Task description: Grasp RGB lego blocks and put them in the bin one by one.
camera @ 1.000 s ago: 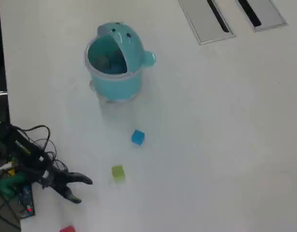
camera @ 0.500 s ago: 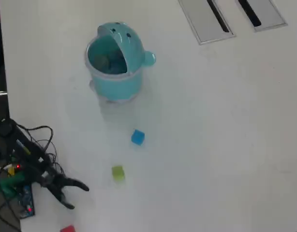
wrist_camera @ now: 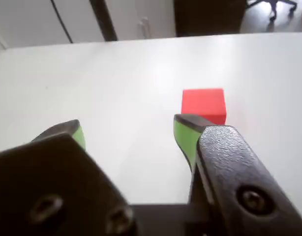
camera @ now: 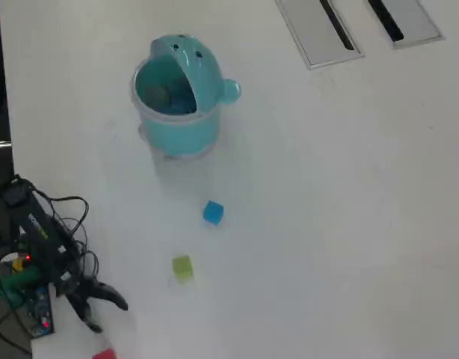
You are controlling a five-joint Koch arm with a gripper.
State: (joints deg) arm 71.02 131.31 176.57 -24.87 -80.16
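Down at the table's (camera: 349, 224) lower left corner in the overhead view, the gripper (camera: 110, 315) is hanging with its jaws spread wide, holding nothing, the red block (camera: 104, 354) sitting just below it at the bottom edge. Rightward, the yellow-green block (camera: 182, 268) and blue block (camera: 212, 212) are lying apart mid-table, and the teal bin (camera: 179, 97) is standing toward the top edge. Through the wrist view, the red block (wrist_camera: 203, 104) is sitting just beyond the right fingertip (wrist_camera: 186, 132).

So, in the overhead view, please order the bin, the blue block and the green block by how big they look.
1. Bin, by far the largest.
2. Blue block and green block: they look about equal, so I cannot rank them.
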